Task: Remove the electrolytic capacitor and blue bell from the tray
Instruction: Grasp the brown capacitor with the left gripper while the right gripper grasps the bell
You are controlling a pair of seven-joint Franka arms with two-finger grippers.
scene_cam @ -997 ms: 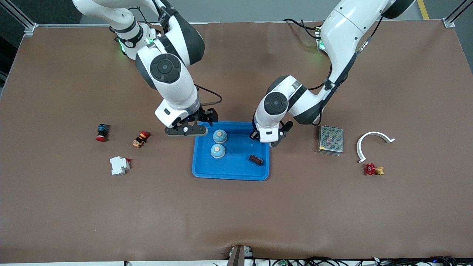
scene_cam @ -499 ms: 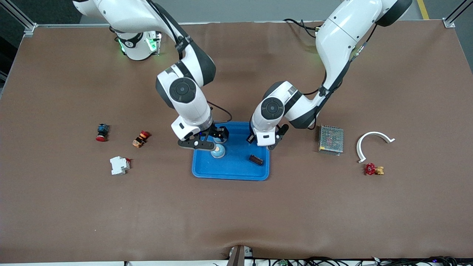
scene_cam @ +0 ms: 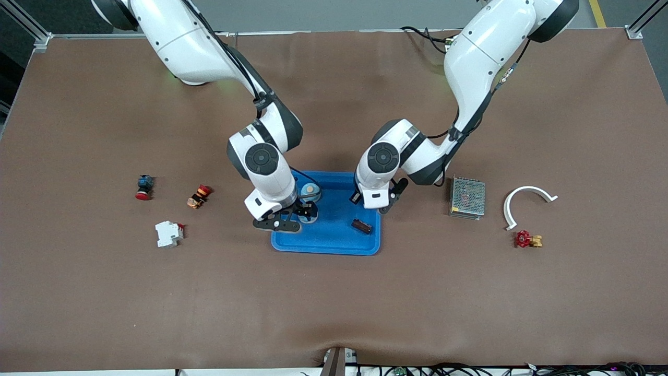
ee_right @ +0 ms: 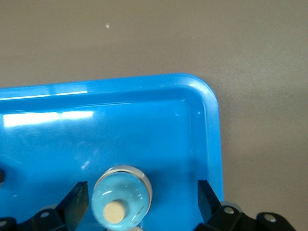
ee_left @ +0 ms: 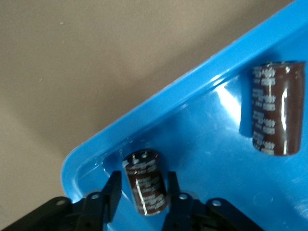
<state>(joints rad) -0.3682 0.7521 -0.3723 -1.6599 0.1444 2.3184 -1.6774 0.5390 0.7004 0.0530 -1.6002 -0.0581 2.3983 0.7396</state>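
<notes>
Nothing has left the tray (scene_cam: 334,243) yet: both arms are over it, each lined up on a piece.

The right gripper (ee_right: 142,197) hangs low over the tray's edge at the right arm's end. Its jaws are wide apart on either side of a bell (ee_right: 120,198) that sits on the tray floor, with clear room on both sides. A second bell (scene_cam: 310,191) sits just beside it, farther from the front camera.

The left gripper (ee_left: 142,192) is down in a tray corner at the left arm's end. Its jaws are narrowly apart around an upright capacitor (ee_left: 146,187), and we see no firm clamp on it yet. A second capacitor (scene_cam: 361,225) lies on its side in the tray, nearer the front camera.

We judge the task to be at the grasping stage. Only the left reach looks finished, and neither piece is gripped or lifted. What is left is to finish the right reach, shut on the two pieces, raise them over the rim and set them on the table.
</notes>
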